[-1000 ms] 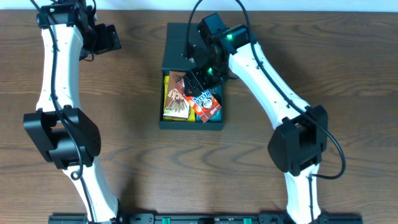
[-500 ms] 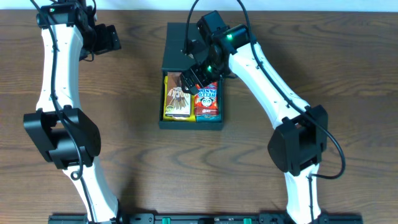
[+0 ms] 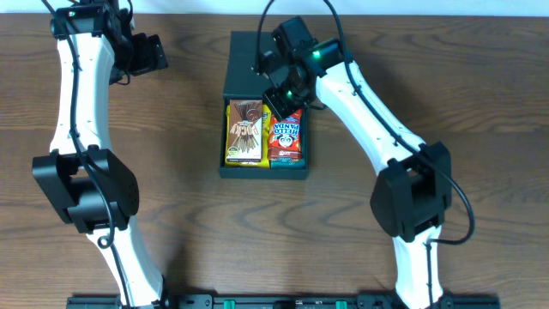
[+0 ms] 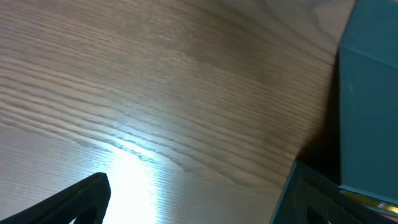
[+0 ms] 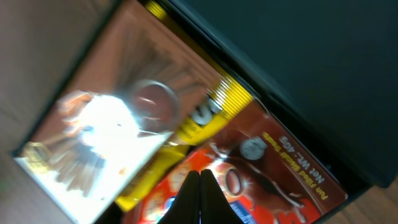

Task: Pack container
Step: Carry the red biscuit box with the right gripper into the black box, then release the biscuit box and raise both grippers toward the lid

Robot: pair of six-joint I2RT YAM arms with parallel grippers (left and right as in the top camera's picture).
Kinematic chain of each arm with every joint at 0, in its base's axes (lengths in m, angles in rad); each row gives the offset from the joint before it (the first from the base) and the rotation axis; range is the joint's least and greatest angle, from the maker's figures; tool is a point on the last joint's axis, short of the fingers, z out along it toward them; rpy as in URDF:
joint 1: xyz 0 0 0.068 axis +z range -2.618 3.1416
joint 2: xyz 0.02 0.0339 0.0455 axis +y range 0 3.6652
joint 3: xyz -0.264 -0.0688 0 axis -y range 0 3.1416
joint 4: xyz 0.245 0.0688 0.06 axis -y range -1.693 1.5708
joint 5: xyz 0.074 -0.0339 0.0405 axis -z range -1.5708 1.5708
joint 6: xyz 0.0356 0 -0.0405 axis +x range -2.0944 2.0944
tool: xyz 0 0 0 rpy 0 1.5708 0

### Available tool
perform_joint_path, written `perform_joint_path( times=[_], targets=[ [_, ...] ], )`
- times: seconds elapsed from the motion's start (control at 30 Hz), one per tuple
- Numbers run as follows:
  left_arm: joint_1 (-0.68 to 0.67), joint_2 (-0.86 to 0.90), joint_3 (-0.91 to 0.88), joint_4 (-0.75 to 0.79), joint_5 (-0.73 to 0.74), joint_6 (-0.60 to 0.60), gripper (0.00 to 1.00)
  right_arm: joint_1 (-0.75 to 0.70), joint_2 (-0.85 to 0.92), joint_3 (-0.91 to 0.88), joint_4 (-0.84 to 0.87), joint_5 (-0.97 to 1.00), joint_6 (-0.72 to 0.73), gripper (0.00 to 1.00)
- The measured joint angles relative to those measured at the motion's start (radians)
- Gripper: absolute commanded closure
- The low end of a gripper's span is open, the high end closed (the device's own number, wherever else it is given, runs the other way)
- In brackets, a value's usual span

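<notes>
Finding: the red packet (image 3: pixel 286 137), a second ago tilted across the container (image 3: pixel 262 171) under the right fingers (image 5: pixel 199 186), now lies flat in its right half, beside the brown packet (image 3: pixel 245 130). The right fingers are pressed together, empty, just above the packet's far end. The left fingers (image 3: pixel 159 50) stand wide apart, holding nothing, near the far left corner of the counter (image 3: pixel 171 215). The container sits toward the far edge, midway across: dark, matte, lid flap (image 3: pixel 247 60) open behind. Judgement: this placement is complete; closing remains.
</notes>
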Motion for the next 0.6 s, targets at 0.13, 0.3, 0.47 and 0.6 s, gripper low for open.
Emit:
perform_joint_path(
  times=[0.13,0.3,0.47,0.6],
  targets=[
    [0.000,0.000,0.000,0.000,0.027,0.000,0.04,-0.054,0.005,-0.085,0.061,-0.049,-0.003,0.98],
    [-0.002,0.000,0.000,0.000,0.044,0.000,0.05,-0.095,0.005,-0.103,0.087,-0.140,-0.003,0.98],
    [-0.025,0.000,0.000,0.024,0.045,0.000,0.05,-0.136,0.006,-0.062,0.089,-0.240,-0.014,0.99],
    [-0.070,0.000,0.000,0.101,0.071,-0.002,0.19,-0.173,0.002,0.049,0.119,-0.290,-0.052,0.98]
  ],
)
